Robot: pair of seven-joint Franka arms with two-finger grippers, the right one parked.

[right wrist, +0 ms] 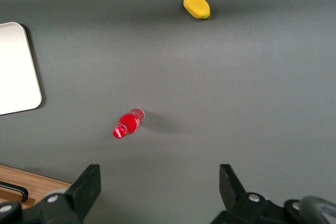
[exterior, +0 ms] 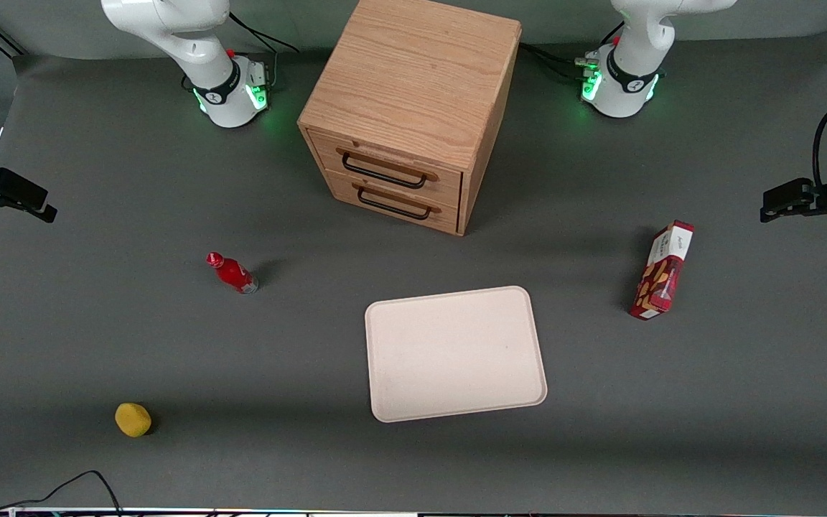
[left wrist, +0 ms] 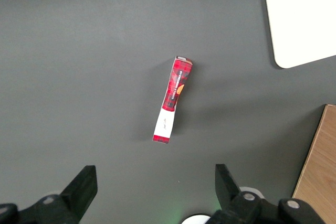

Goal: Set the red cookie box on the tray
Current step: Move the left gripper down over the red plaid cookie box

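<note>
The red cookie box (exterior: 661, 271) lies on the grey table toward the working arm's end, its white end panel pointing away from the front camera. In the left wrist view the red cookie box (left wrist: 173, 99) sits on the mat well apart from my fingers. The cream tray (exterior: 456, 352) lies flat near the table's middle, closer to the front camera than the box, with nothing on it; one corner of the tray (left wrist: 302, 19) shows in the left wrist view. My left gripper (exterior: 769, 205) (left wrist: 154, 181) hangs high, out toward the working arm's end of the table, open and holding nothing.
A wooden cabinet (exterior: 413, 108) with two shut drawers stands at mid table, farther from the front camera than the tray. A small red bottle (exterior: 232, 273) and a yellow lemon-like object (exterior: 133, 419) lie toward the parked arm's end. A black cable (exterior: 76, 485) loops at the table's front edge.
</note>
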